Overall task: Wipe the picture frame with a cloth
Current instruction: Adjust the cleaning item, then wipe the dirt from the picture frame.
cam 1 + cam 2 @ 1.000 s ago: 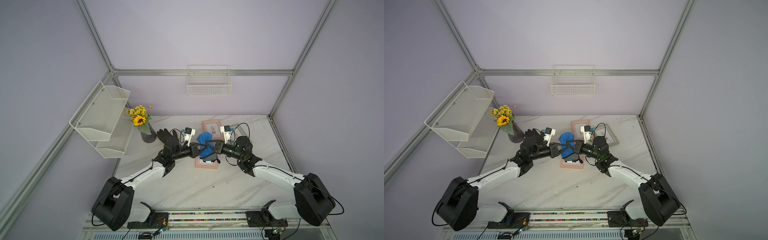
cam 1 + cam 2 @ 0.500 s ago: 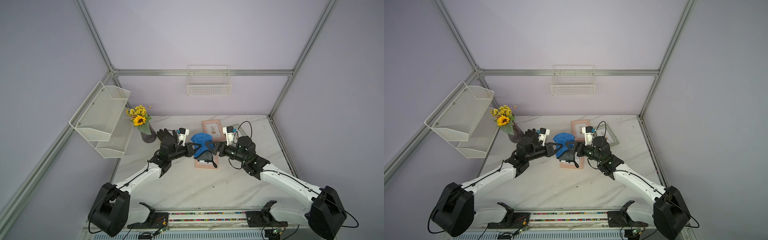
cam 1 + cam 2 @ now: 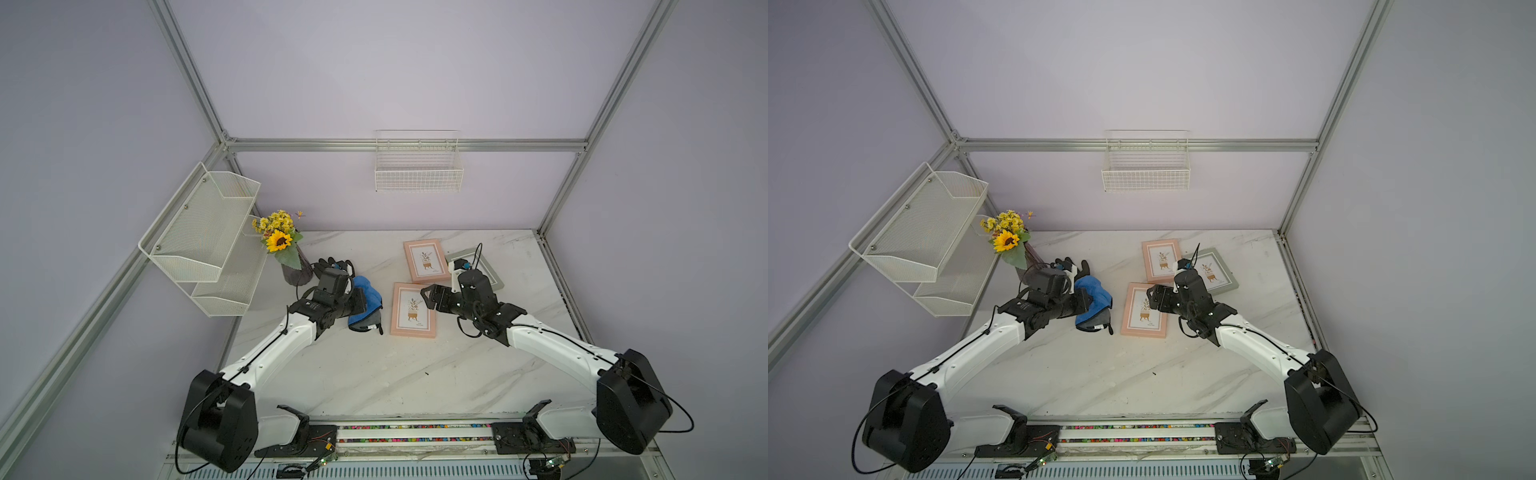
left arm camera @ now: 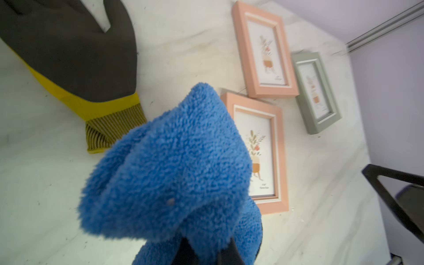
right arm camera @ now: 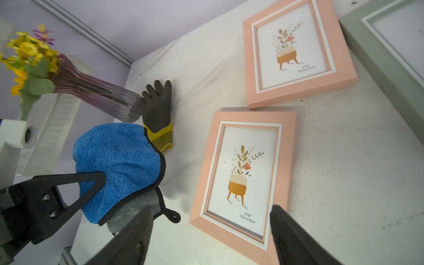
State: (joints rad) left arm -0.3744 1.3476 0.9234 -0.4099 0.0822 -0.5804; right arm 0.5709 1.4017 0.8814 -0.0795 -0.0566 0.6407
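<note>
The blue cloth hangs bunched from my left gripper, which is shut on it just above the marble table. In the left wrist view the cloth fills the middle and hides most of the left gripper. Its grey reverse and dark loop show in the right wrist view under the blue cloth. To the cloth's right a pink picture frame lies flat and uncovered. My right gripper hovers open over that frame's right side, holding nothing.
A second pink frame and a grey-green frame lie behind the near one. A black-and-yellow glove and a vase of flowers sit behind the cloth. A wire shelf juts out on the left wall.
The right gripper opened, let go of the cloth and drew back right. The left gripper carried the cloth left, off the near pink frame, which now lies uncovered.
</note>
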